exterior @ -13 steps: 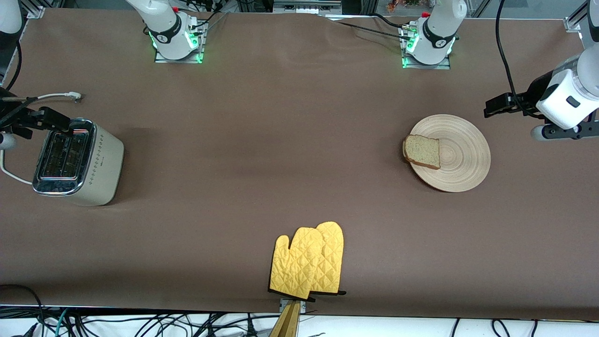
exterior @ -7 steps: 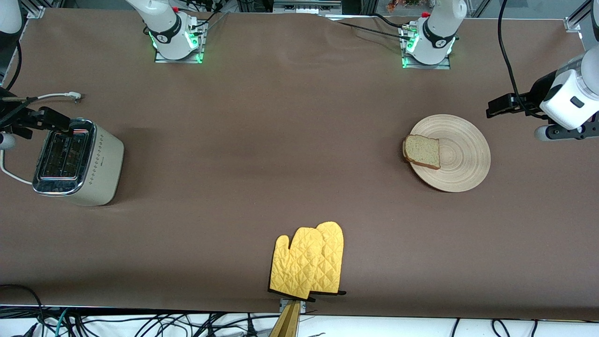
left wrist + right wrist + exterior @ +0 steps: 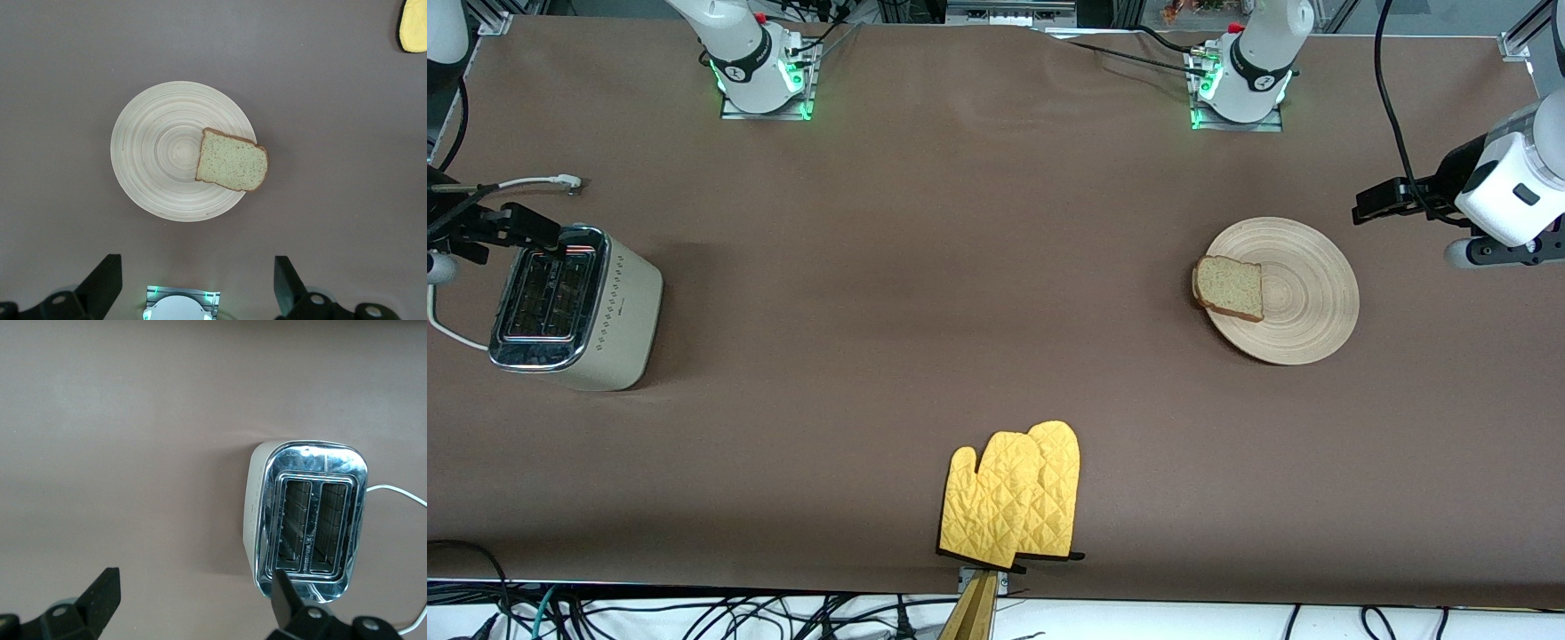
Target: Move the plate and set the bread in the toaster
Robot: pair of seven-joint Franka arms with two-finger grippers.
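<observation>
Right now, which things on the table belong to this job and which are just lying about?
Job:
- round beige wooden plate
- brown-crusted bread slice, overhanging the plate's rim
- cream toaster with chrome top

Lying about:
- yellow quilted oven mitts

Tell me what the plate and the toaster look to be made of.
Plate: apparently wood, pale beige and matte, with concentric ring grooves. Toaster: a shiny chrome-like metal top that mirrors the light; its cream side looks like smooth painted metal or plastic, and the pictures do not show which.

The bread slice [image 3: 1229, 286] overhangs the wooden plate's [image 3: 1303, 293] rim; the toaster [image 3: 574, 308] stands near the right arm's table edge — yellow oven mitts [image 3: 1014, 495] at the front edge.
</observation>
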